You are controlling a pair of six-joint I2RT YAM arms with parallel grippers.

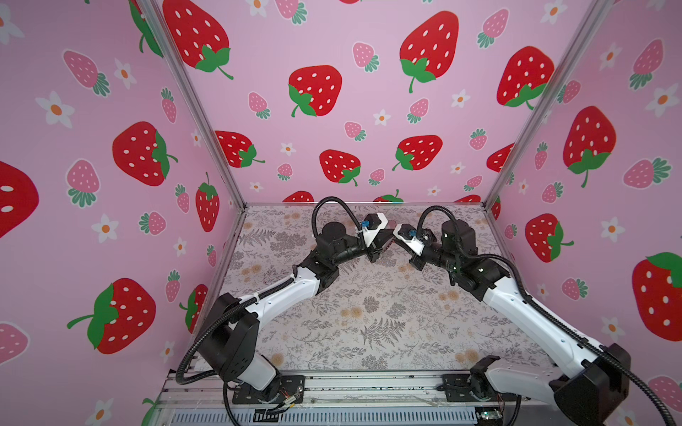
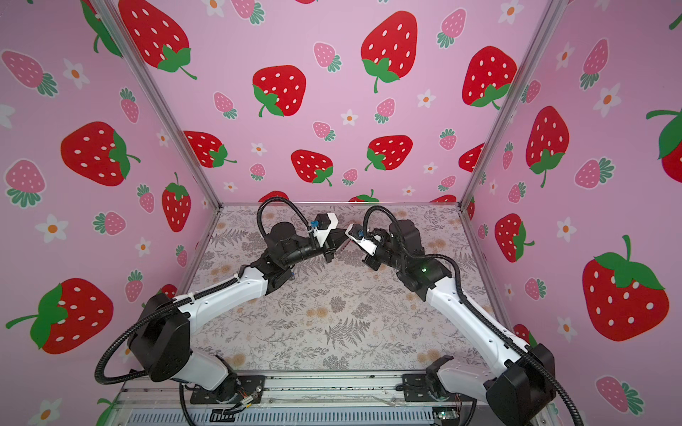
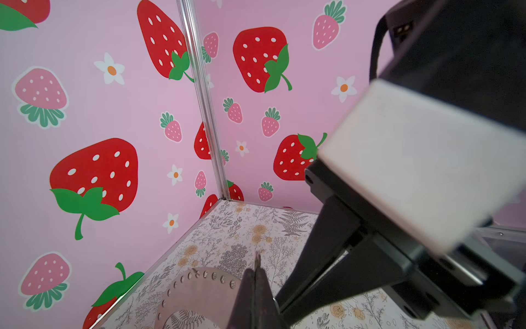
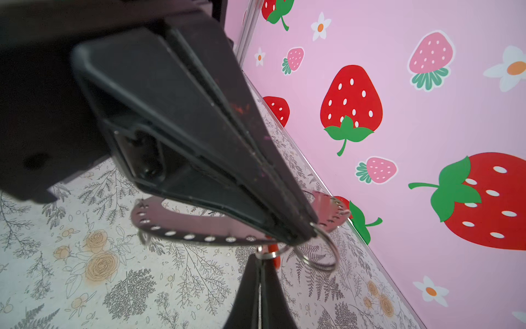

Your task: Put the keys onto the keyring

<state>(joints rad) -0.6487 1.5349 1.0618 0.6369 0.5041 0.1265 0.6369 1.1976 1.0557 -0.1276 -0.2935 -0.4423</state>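
1. The right gripper (image 4: 259,260) is closed on a small ring (image 4: 263,256) that carries a red tag (image 4: 275,260).
2. The left gripper (image 4: 308,233), also closed, pinches the keyring (image 4: 321,267), just beside the small ring.
3. Both are above the tabletop (image 4: 113,270).

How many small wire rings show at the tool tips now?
2. A small ring pinched at the tip of the right tool; a wider ring at the tip of the left tool. Others may be hidden behind the tools.
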